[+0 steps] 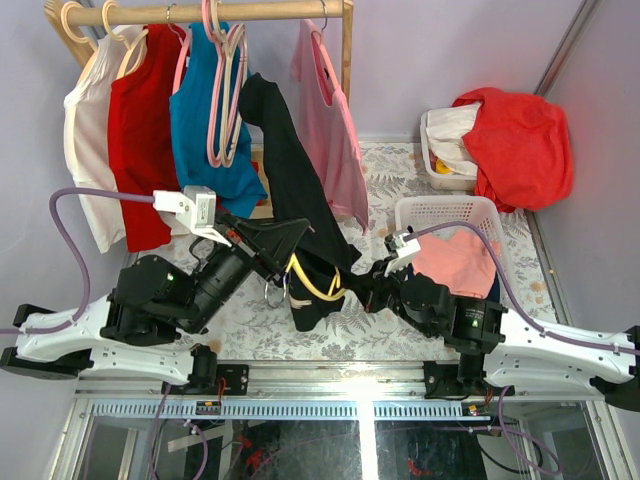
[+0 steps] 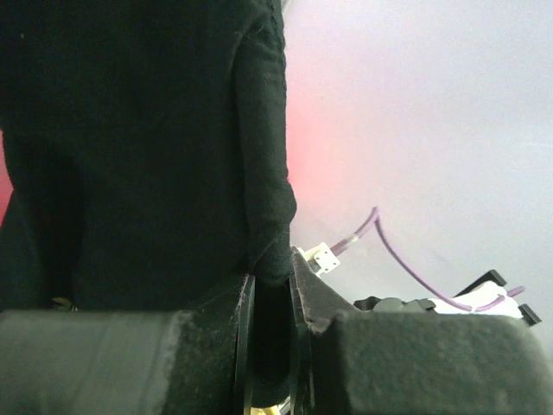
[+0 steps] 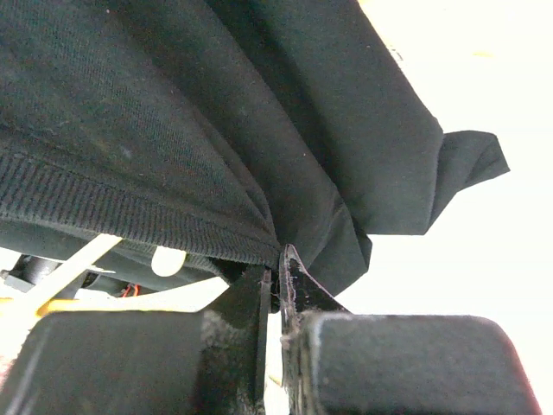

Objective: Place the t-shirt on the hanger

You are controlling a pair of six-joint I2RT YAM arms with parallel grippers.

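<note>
Up close: pinching t-shirt with left gripper and right gripper. From above only: hanger half hidden by cloth, basket nearby.

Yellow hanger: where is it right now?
Top view, centre: the yellow hanger lies against the lower end of the black t-shirt, between the left end effector and the right end effector.

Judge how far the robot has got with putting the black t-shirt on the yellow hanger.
Done: left fingers and right fingers are each shut on the black soft-cloth t-shirt. In hand: drawing it over the thin yellow plastic hanger, which is partly under the cloth. Left: the hanger's loop shows bare below, so the shoulders look not yet seated.
</note>
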